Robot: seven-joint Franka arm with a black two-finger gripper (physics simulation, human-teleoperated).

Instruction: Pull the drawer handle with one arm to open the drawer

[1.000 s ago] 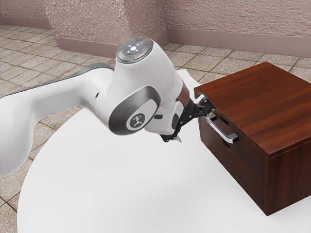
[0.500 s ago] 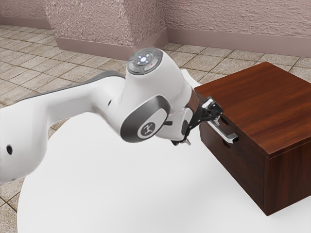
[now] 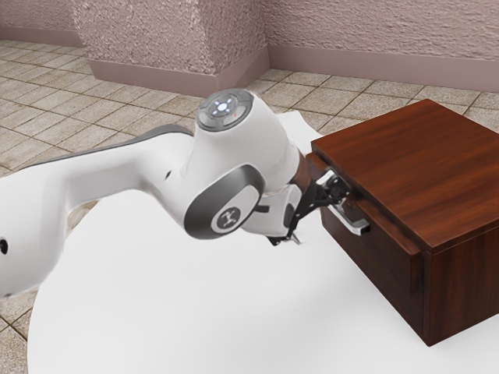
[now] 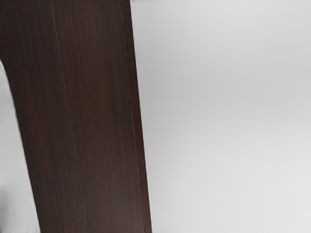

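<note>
My claw (image 3: 334, 193) is clamped, as far as the side view lets me judge, on the upper end of the one silver handle (image 3: 349, 220), fingers narrowly apart. That handle sits on the top drawer (image 3: 383, 243), which stands partly out from the front of the single brown cabinet (image 3: 421, 156). The second, lower drawer (image 3: 374, 274) sits flush. Under my hand is dark wood (image 4: 82, 121), probably the drawer's front, beside one white round table (image 3: 195, 312)

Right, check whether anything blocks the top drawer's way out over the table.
Nothing visible does. The dark wooden top drawer stands partly out of the brown cabinet, the black gripper at its silver bar handle; only the white arm is ahead of it.
</note>
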